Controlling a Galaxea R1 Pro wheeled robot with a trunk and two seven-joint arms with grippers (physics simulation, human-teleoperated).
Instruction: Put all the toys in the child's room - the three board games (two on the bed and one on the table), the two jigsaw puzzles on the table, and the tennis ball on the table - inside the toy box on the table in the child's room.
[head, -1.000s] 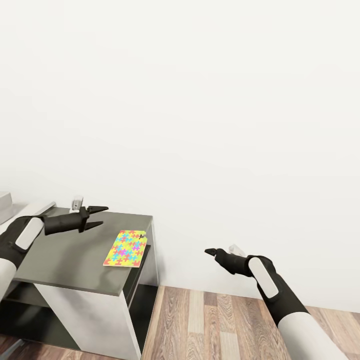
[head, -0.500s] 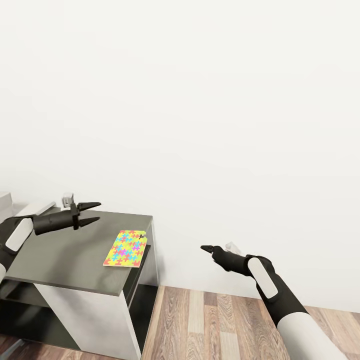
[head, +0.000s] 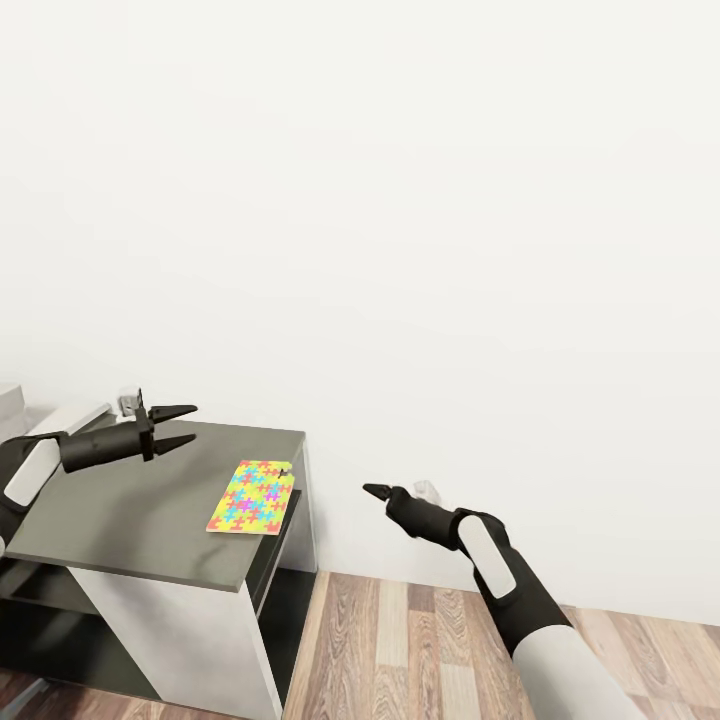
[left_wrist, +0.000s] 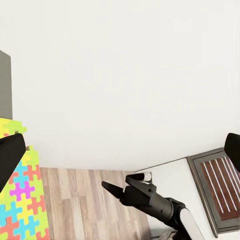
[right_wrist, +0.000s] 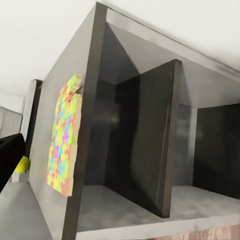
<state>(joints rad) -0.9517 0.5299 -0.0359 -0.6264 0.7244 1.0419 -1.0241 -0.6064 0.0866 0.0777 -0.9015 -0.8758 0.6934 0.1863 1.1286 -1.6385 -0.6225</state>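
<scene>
Jigsaw puzzle (head: 251, 497) unmoved on table (head: 120, 520); right pincer (head: 378, 491) shifted closer.

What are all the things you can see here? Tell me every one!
Puzzle: one, many bright colours, flat on the table's right edge, slightly overhanging.
Table: one, dark grey top, white side, open dark shelves below, against the wall.
Wall: one, white, behind everything.
Floor: wood planks, brown, right of the table.
Yellow-green thing: one, too little showing to name.
Left gripper: one, black, open, above the table.
Right gripper: one, black, open, over the floor, pointing towards the table.
</scene>
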